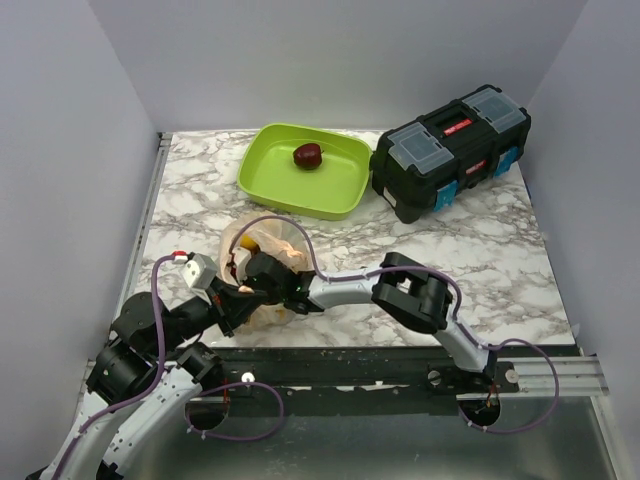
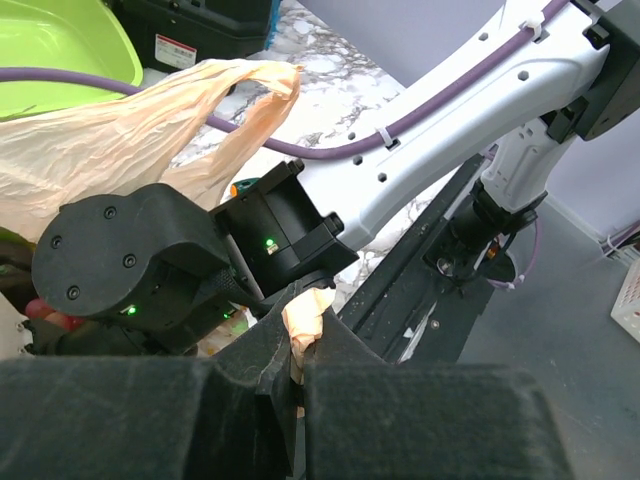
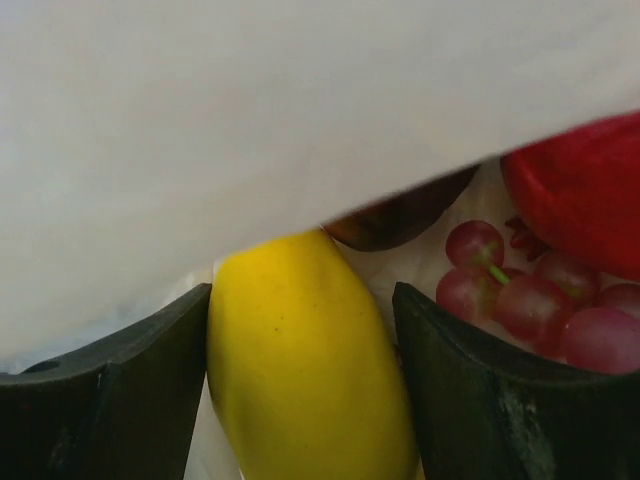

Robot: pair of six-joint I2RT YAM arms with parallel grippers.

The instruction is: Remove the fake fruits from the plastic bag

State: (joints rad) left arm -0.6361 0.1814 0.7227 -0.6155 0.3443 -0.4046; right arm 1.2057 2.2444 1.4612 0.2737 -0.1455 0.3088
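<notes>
The pale-orange plastic bag (image 1: 268, 236) lies on the near-left part of the table. My left gripper (image 2: 300, 352) is shut on a bunched fold of the bag (image 2: 308, 312) at its near edge. My right gripper (image 3: 302, 400) is inside the bag, its fingers on both sides of a yellow fruit (image 3: 300, 370) and pressing on it. A reddish grape bunch (image 3: 530, 300), a red fruit (image 3: 580, 190) and a dark fruit (image 3: 400, 215) lie beside it. Bag film (image 3: 250, 120) covers the upper part of the right wrist view. One dark red fruit (image 1: 307, 155) lies in the lime-green tray (image 1: 262, 188).
A black toolbox (image 1: 450, 150) stands at the back right beside the tray. My right arm (image 1: 410, 292) crosses the near table toward the bag, its purple cable looping over the bag. The table's near edge and mounting rail (image 1: 400, 365) lie just to the near side of my left gripper.
</notes>
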